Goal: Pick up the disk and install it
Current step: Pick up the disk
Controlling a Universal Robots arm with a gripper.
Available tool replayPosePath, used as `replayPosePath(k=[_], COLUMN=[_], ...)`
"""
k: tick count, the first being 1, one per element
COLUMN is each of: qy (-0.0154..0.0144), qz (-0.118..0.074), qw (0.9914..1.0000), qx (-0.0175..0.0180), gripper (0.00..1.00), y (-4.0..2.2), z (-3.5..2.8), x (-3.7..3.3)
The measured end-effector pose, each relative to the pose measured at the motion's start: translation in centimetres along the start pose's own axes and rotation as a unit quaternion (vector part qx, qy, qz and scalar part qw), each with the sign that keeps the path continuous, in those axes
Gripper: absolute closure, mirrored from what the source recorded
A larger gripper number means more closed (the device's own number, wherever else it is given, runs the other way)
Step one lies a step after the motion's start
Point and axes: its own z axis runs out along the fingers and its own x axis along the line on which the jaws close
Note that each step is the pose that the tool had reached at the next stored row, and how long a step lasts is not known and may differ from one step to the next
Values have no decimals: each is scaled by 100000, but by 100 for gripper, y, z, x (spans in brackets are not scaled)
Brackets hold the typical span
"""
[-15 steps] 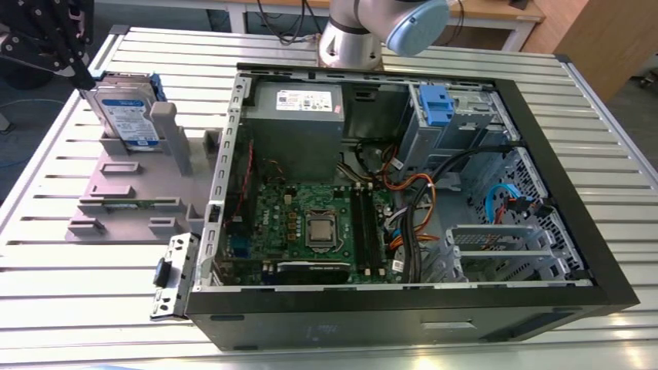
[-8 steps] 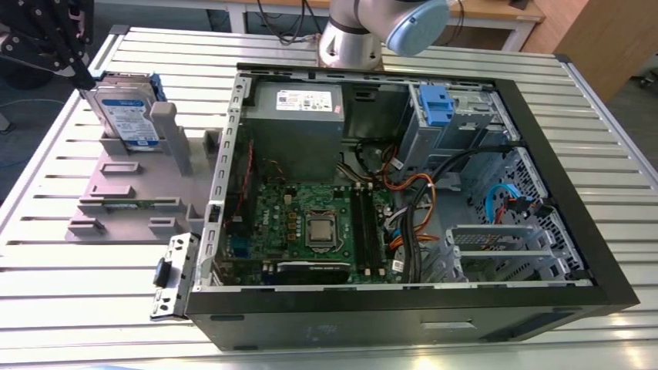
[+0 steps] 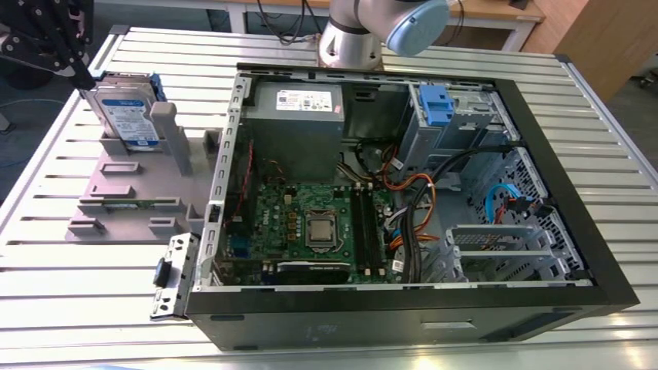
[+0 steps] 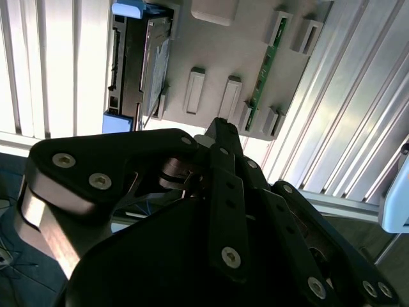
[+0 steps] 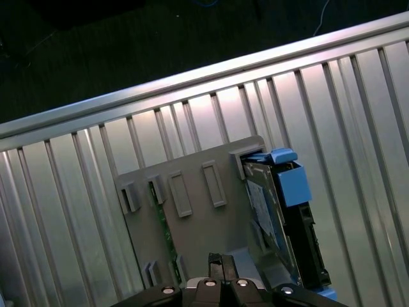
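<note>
The disk (image 3: 128, 116) is a silver-grey drive with a white-and-blue label in a blue bracket. It stands upright on edge in a slot at the far end of the grey plastic stand (image 3: 123, 189), at the exterior view's left. My black gripper (image 3: 86, 79) hangs just above and left of the disk's top edge, apart from it. Both wrist views look down past the gripper (image 4: 218, 125) (image 5: 219, 259) at the disk (image 4: 156, 67) (image 5: 267, 204) and the stand (image 4: 217, 61) (image 5: 198, 224). The fingers look shut together with nothing between them.
An open computer case (image 3: 411, 317) lies on the slatted metal table (image 3: 62, 262), right of the stand. Inside are a grey power supply (image 3: 296, 116), a blue-tabbed drive cage (image 3: 437, 108), the motherboard and cables. The arm's base (image 3: 355, 38) stands behind the case.
</note>
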Motion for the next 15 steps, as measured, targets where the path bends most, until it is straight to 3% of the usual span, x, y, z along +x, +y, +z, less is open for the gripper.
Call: replayPosePath(k=[15], qy=[10], qz=[-761], qw=[99997], qx=[6], gripper=[89], y=[0], z=[0], x=[0])
